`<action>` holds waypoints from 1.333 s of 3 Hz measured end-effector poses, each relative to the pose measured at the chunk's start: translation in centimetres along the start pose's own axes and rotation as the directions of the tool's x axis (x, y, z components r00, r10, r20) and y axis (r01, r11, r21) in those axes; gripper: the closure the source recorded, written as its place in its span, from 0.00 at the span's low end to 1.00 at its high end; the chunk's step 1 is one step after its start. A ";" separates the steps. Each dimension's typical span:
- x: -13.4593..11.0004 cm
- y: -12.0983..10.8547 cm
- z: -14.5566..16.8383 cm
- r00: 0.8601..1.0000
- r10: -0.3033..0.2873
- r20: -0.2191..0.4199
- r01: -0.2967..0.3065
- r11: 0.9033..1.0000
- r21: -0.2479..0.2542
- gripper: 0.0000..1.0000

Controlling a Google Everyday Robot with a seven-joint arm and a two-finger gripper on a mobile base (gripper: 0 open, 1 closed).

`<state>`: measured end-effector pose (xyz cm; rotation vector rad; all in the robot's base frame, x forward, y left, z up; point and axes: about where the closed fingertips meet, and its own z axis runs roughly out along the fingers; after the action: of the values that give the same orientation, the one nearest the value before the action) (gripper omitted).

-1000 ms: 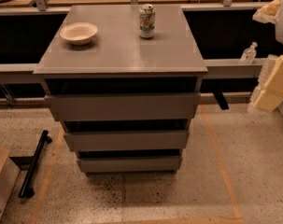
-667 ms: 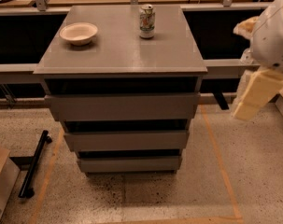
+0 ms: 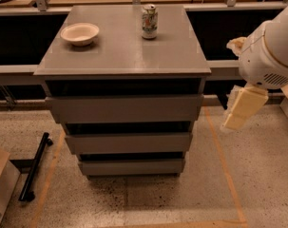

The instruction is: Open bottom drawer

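The bottom drawer (image 3: 131, 166) is the narrowest grey front, lowest of three in a grey cabinet (image 3: 120, 61), and its front looks pushed in. Above it sit the middle drawer (image 3: 128, 142) and the widest top drawer (image 3: 123, 108). My arm's white rounded body (image 3: 272, 51) enters from the right. The cream-coloured gripper (image 3: 242, 109) hangs below it. It is to the right of the cabinet at about top-drawer height, apart from it, and holds nothing that I can see.
A white bowl (image 3: 80, 33) and a drink can (image 3: 149, 21) stand on the cabinet top. A black bar (image 3: 35, 165) lies on the speckled floor at left, beside a box (image 3: 1, 186). Orange tape lines (image 3: 222, 160) mark the floor. Dark shelving runs behind.
My arm has swung in from the right edge toward the cabinet and lower into view. The drawers, bowl and can have not moved.
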<state>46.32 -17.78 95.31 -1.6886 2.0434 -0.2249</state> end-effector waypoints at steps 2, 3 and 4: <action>2.2 0.8 2.1 1.000 0.004 -0.019 -0.004 1.000 -0.016 0.00; 2.8 2.3 6.9 0.997 0.001 0.071 0.003 0.998 -0.056 0.00; 3.0 3.3 12.0 0.991 0.001 0.137 0.010 0.997 -0.077 0.00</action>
<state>48.52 -17.88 82.68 -1.7051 1.9700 -0.0296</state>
